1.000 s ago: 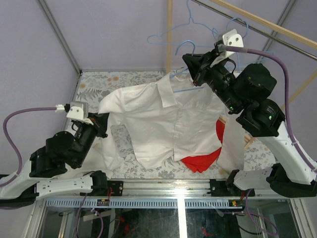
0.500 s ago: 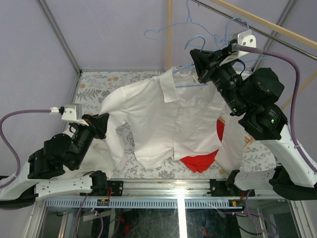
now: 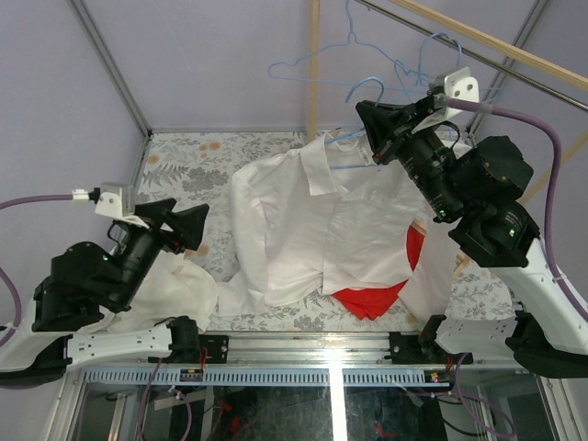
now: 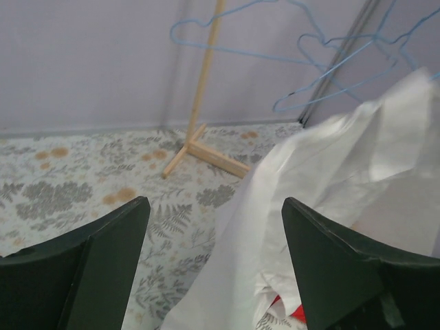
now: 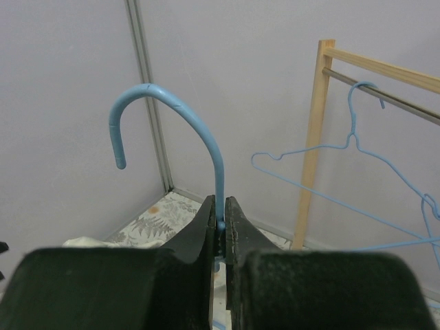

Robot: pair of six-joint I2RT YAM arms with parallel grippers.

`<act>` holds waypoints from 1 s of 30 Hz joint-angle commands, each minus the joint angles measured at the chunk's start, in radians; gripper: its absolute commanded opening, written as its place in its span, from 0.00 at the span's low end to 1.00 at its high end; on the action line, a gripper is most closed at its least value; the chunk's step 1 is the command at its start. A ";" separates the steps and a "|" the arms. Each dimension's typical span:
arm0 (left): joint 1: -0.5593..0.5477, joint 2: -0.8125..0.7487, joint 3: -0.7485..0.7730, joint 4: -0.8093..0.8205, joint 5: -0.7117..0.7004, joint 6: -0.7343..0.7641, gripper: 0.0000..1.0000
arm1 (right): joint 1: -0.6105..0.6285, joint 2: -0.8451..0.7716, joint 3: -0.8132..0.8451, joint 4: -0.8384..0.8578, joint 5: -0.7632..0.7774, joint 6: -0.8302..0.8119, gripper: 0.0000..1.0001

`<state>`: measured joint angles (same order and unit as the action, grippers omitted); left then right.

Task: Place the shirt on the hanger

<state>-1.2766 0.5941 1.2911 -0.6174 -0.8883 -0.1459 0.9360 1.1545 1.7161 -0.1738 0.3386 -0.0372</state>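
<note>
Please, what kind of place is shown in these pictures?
Probably a robot test cell, not a home: plain lilac panel walls, a table with a floral cover, and a wooden clothes rack with blue wire hangers.

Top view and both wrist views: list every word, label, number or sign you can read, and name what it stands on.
No text is readable in any view.
shirt: no print or tag text showing.
hanger: plain, unmarked.
front rail: small fittings, any marks too small to read.

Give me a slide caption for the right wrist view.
Right pincer shut on the blue hanger just below its hook; spare hangers on the wooden rack behind.
</note>
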 commanded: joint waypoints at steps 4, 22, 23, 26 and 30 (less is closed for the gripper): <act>-0.005 0.229 0.156 0.084 0.159 0.150 0.86 | 0.001 -0.022 -0.093 0.040 -0.005 0.042 0.00; -0.003 0.547 0.152 0.443 0.020 0.179 0.85 | 0.000 -0.010 -0.177 0.039 0.045 0.193 0.00; -0.003 0.558 0.151 0.447 0.000 0.185 0.83 | 0.000 -0.010 -0.177 0.038 0.041 0.195 0.00; -0.001 0.585 0.152 0.455 -0.034 0.200 0.79 | 0.000 -0.012 -0.180 0.041 0.032 0.197 0.00; -0.001 0.602 0.147 0.456 -0.031 0.205 0.76 | 0.000 -0.013 -0.180 0.041 0.030 0.195 0.00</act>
<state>-1.2766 1.1816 1.4532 -0.2485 -0.8677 0.0429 0.9360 1.1561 1.5299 -0.2043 0.3733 0.1406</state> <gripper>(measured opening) 0.780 0.052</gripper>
